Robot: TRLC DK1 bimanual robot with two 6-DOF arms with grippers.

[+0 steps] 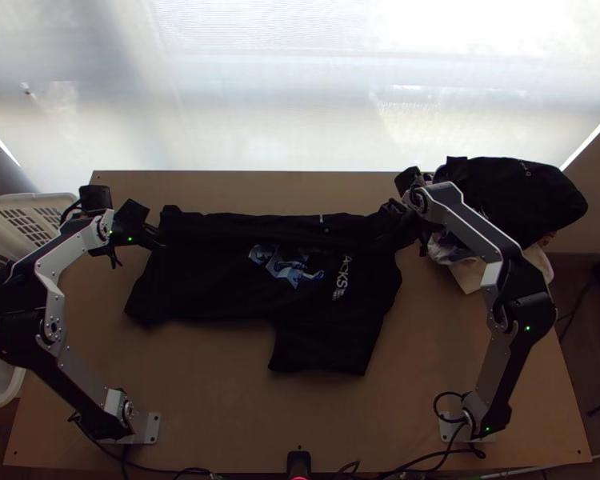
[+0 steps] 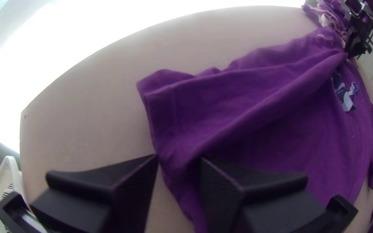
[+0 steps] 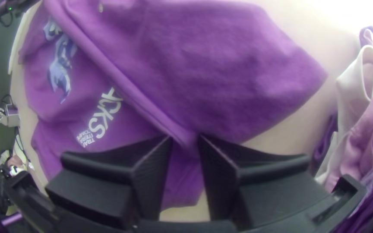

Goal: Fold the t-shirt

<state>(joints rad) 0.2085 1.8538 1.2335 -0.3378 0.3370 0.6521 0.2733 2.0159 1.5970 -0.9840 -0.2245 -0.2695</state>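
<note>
The left gripper [image 1: 156, 238] is at the left edge of the black t-shirt [image 1: 212, 284], the right gripper [image 1: 412, 210] at its upper right. A raised fold runs between them, and a sleeve part points towards the near edge. The left wrist view has the left gripper [image 2: 179, 157] shut on the shirt [image 2: 247, 99], its cloth bunched at the fingertips. In the right wrist view, the right gripper [image 3: 186, 138] is shut on the fold of the shirt [image 3: 221, 64], which looks purple there. White lettering and a blue print lie beside the fold.
A black bag [image 1: 516, 196] and pale bunched cloths [image 1: 460, 264] lie at the table's far right corner, close to the right gripper. A white basket [image 1: 28, 210] stands off the left side. Bare wood [image 1: 196, 400] shows along the near side of the table.
</note>
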